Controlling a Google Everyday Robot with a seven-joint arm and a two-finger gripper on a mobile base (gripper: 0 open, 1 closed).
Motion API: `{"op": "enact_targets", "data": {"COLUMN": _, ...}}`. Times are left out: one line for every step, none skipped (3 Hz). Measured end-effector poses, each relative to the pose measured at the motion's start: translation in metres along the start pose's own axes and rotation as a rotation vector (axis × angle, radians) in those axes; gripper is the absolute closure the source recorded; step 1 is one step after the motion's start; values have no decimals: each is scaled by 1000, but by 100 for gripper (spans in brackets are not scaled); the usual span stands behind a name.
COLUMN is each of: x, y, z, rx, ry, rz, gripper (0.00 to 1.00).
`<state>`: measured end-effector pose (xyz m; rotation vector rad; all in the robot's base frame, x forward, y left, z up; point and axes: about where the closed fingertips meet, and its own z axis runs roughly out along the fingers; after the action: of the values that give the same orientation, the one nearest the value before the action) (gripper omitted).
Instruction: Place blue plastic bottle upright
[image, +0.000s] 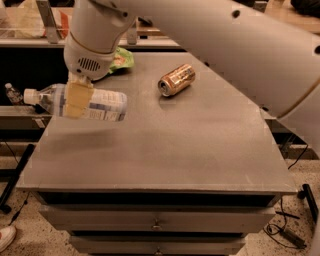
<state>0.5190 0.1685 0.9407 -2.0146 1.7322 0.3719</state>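
The blue plastic bottle (97, 104) is clear, with a white cap pointing left and a pale blue-and-white label. It hangs on its side in the air above the left part of the grey table (165, 150). My gripper (76, 99) hangs down from the big white arm at the upper left and is shut on the bottle's middle, its tan finger (75, 100) across the label.
A gold-orange soda can (176, 79) lies on its side at the table's far middle. A green bag (120, 58) sits at the far left edge. A small bottle (11, 92) stands on a dark shelf to the left. Drawers run below the table's front edge.
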Motion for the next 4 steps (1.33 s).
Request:
{"op": "enact_targets", "data": {"x": -2, "y": -5, "z": -11, "rx": -15, "ry": -175, "rz": 37, "gripper": 100}}
{"op": "enact_targets", "data": {"x": -8, "y": -4, "z": -24, "rx": -40, "ry": -342, "rz": 79, "gripper": 100}}
{"op": "enact_targets", "data": {"x": -15, "y": 0, "z": -37, "rx": -60, "ry": -476, "rz": 115, "gripper": 100}}
{"op": "enact_targets", "data": {"x": -26, "y": 5, "z": -43, "rx": -76, "ry": -588, "rz": 164, "gripper": 100}}
